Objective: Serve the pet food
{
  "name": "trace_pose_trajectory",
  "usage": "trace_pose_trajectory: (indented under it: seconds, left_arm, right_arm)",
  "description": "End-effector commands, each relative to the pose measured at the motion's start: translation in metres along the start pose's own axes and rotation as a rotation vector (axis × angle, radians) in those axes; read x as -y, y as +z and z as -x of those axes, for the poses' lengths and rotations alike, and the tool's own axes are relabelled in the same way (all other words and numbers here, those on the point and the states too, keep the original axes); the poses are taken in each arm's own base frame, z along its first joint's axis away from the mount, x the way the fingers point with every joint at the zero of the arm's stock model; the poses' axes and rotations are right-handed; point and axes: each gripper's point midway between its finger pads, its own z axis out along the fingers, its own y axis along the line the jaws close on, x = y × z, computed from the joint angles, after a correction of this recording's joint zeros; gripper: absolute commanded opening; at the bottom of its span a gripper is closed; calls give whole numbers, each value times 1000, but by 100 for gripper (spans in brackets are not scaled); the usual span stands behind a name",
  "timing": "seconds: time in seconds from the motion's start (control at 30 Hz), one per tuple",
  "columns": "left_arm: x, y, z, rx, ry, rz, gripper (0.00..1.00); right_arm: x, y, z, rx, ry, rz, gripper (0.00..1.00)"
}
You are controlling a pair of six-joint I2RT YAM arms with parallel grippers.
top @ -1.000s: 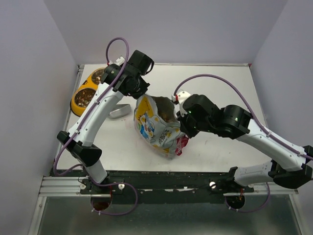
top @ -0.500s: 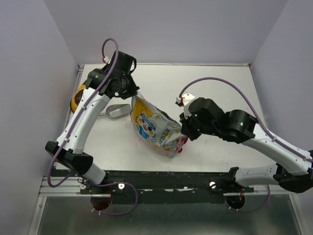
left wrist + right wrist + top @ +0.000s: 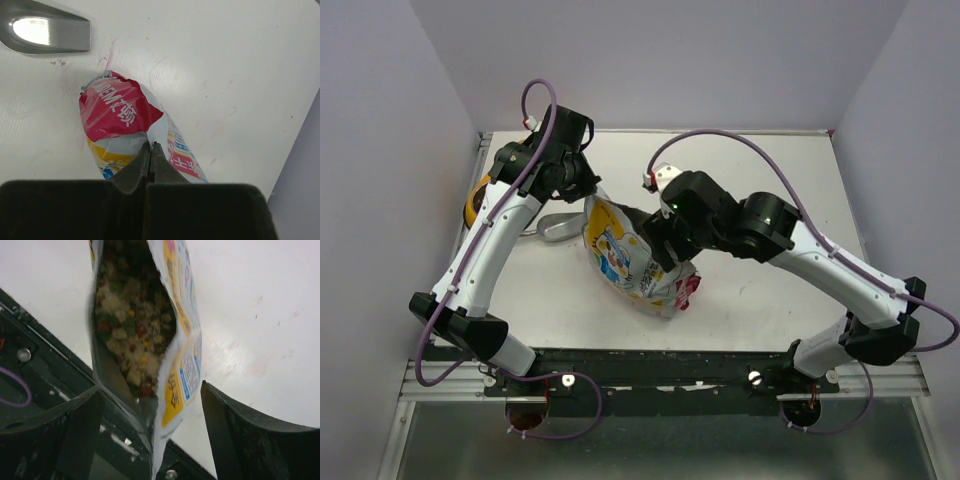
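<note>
Toward the table's near edge, the pouch of pet food lies slanted, base near-right, mouth far-left. Over it the right gripper stands wide, its 2 fingers straddling the gaping mouth and clamping nothing. The left gripper is pinched tight on the pouch's far rim. Beyond, leftward, lie the scoop, then the bowl. The scoop likely sits in the pouring path.

Silver scoop on white table; yellow bowl near left edge.
</note>
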Motion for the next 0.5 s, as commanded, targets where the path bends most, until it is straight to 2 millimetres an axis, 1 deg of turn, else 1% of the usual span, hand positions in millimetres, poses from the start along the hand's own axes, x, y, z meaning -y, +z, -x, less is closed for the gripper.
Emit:
trace_pose_trajectory:
  seconds: [0.0,0.1,0.17,0.23,0.3,0.37,0.47]
  left_arm:
    - [7,-22,29,135,-53,-56,0]
    - [8,-22,29,134,-53,-59,0]
    - [8,-24,30,139,-57,-61,0]
    - [8,-25,31,144,-61,-61,0]
    - [7,-26,32,147,-61,-59,0]
    - [6,-26,31,147,-61,-55,0]
    - [5,-25,32,153,-64,-48,0]
  right_arm:
    - [-7,12,50,108,-28,-17,90]
    - [-13,36,66,103,-78,-30,93]
    - [-17,46,79,131,-97,-37,94]
    - [-20,53,84,145,-118,-32,94]
    - [-22,59,81,142,-147,-47,93]
    - [-19,63,76,132,-182,-100,84]
    - [-16,61,70,144,-237,-194,69]
